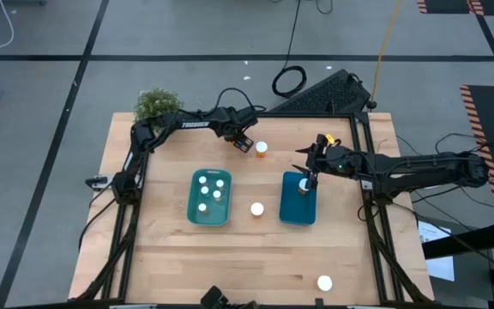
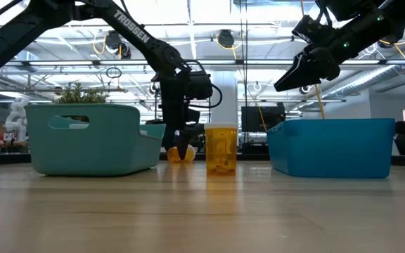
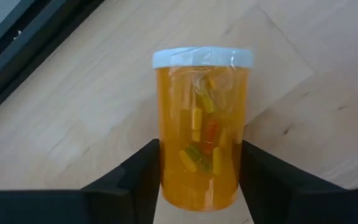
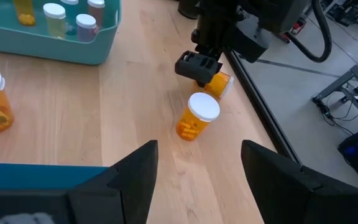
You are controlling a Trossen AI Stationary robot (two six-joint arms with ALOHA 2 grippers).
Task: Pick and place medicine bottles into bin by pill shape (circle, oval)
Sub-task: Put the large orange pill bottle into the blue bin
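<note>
An orange medicine bottle [image 3: 201, 124] with a white cap lies on its side on the wood at the table's far middle. My left gripper [image 1: 245, 143] is shut on it from above. A second orange bottle [image 4: 197, 118] stands upright next to it. My right gripper [image 1: 310, 178] hangs open and empty over the far end of the blue bin [image 1: 298, 206], where a white cap [image 1: 304, 184] shows. The teal bin [image 1: 208, 199] holds several bottles. One bottle [image 1: 256, 209] stands between the bins. Another [image 1: 324, 282] stands near the front right. My left gripper pinches the lying bottle's orange body [image 3: 166, 180] between its two fingers, toward the bottom end, away from the cap. The fingers [image 3: 135, 186] point down and lie across the bottle. In the low view the bottle [image 2: 181, 154] sits at table level under the fingers.
A small green plant [image 1: 155, 105] stands at the table's far left corner. The two bins sit side by side in the middle, with bare wood in front of them toward the near edge. Black frame rails [image 1: 369, 172] run along the left and right sides.
</note>
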